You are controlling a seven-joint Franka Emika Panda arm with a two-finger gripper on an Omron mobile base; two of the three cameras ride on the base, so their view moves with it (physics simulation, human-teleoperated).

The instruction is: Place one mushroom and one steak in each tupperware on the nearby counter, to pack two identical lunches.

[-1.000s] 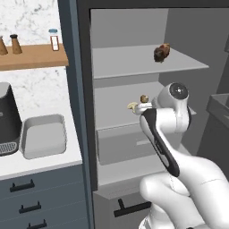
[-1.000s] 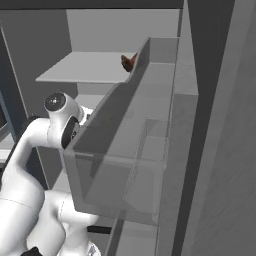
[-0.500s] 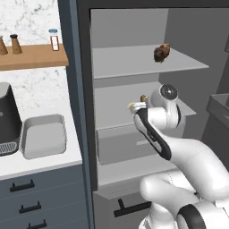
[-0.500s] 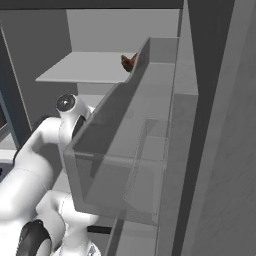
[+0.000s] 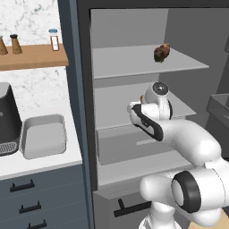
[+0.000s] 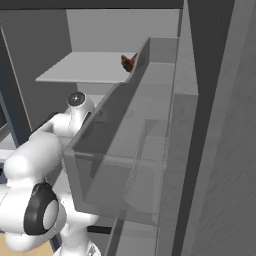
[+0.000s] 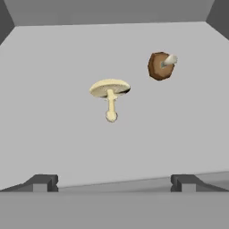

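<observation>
- Fridge cabinet [image 5: 134, 58] stands open next to the counter [image 5: 40, 163]. Arm reaches into the middle shelf [image 5: 120, 118] level, hand facing the back wall.
- Counter: white worktop, dark drawer fronts below. Coffee machine [image 5: 8, 118] at the left edge, one tupperware [image 5: 43, 135] just beside it on the right.
- That tupperware looks empty in the left base view. A second tub isn't in these frames, so its state can't be told.
- Steak [image 5: 161, 52]: a reddish-brown piece on the top shelf, well above the hand; also seen from the right base view [image 6: 128, 62]. Only one piece can be made out.
- Mushrooms, hand view: pale cream one [image 7: 110, 95] lying on the shelf with the stem toward the camera; brown-capped one [image 7: 160, 65] further back and to the right. The two lie apart, neither touching anything else.
- Gripper [image 7: 113, 182]: jaws spread as wide as they go, nothing between them. Both fingertips [image 7: 42, 182] sit low in the hand view, short of the cream mushroom and not touching it.
- Progress, my read: nothing packed so far. All four placements remain: two mushrooms and two steaks.
- Likely step in hand: approach to the cream mushroom, roughly centred between the tips. After that comes a carry over to the tub on the counter.
</observation>
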